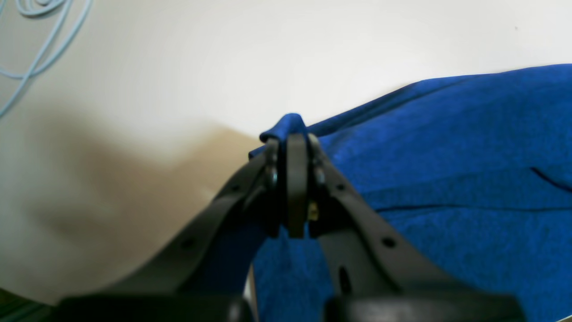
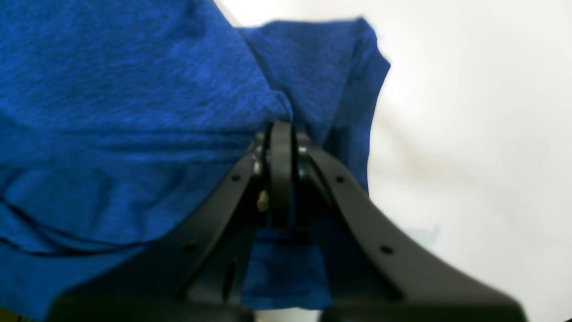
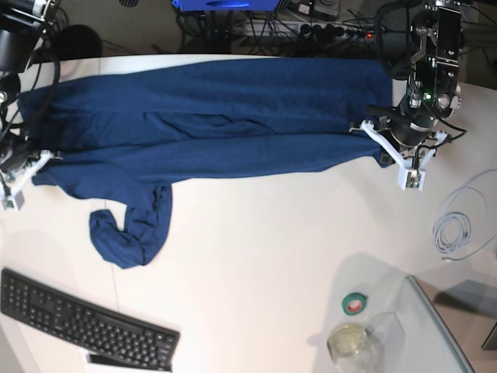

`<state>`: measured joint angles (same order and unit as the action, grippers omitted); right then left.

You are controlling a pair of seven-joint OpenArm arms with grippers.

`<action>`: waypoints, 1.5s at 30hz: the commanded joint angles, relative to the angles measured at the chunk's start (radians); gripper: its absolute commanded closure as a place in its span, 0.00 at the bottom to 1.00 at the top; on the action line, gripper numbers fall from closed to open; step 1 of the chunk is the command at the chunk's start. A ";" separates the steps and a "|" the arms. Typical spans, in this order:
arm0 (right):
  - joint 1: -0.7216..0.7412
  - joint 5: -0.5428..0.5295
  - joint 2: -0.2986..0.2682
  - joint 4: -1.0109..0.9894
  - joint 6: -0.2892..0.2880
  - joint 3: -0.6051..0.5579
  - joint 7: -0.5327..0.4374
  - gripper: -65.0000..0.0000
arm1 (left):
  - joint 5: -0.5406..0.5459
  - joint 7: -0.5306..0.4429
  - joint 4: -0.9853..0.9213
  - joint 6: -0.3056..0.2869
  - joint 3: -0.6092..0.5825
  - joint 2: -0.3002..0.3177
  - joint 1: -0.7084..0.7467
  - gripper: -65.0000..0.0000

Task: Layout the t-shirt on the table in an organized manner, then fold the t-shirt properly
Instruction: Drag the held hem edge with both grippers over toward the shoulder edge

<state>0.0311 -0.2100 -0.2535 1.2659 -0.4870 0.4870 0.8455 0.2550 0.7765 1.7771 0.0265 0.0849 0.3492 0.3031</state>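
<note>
White smooth surface [image 3: 256, 233], curved edge, thin dark seam running toward the near side; cluttered room floor and cables beyond the far edge.

Near edge: black keyboard [image 3: 85, 318] at left; roll of green tape [image 3: 356, 303] and a clear jar with yellowish contents [image 3: 349, 342] at right, beside a clear panel. Coil of pale blue cable [image 3: 462, 225] on the right. All lie well apart from the cloth, none in the way for now.

Mid to far: dark navy-blue short-sleeved t-shirt [image 3: 210, 132] stretched left to right across the far half of the surface. Body looks doubled lengthwise, with creases along the middle. One sleeve [image 3: 128, 229] hangs nearward at left, curled and bunched.

Left pincer [image 1: 290, 143], at the scene's right end, pressed together, pinching a tuck of t-shirt edge. Right pincer [image 2: 281, 134], at the scene's left end, likewise clamped on fabric.

Judgement: laying out is mostly done, cloth taut between both grips. Left to do: flatten the curled sleeve, smooth creases, then the crosswise folds. The keyboard could crowd a nearward fold.
</note>
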 commanded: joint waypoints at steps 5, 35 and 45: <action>0.014 -0.009 -0.010 0.056 0.006 0.006 0.016 1.00 | -0.006 -0.016 0.014 0.005 0.005 0.046 -0.025 1.00; -0.013 -0.004 -0.008 -0.016 0.011 0.006 0.011 1.00 | -0.007 0.041 -0.066 0.005 -0.153 0.126 -0.055 1.00; -0.015 -0.004 -0.010 -0.027 0.011 0.005 0.008 1.00 | -0.007 0.039 -0.184 0.005 -0.153 0.123 -0.061 1.00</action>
<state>0.0044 -0.2089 -0.2455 1.2240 -0.4805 0.4870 0.8642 0.2546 0.8238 1.5799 0.0261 -0.0738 0.4572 0.2493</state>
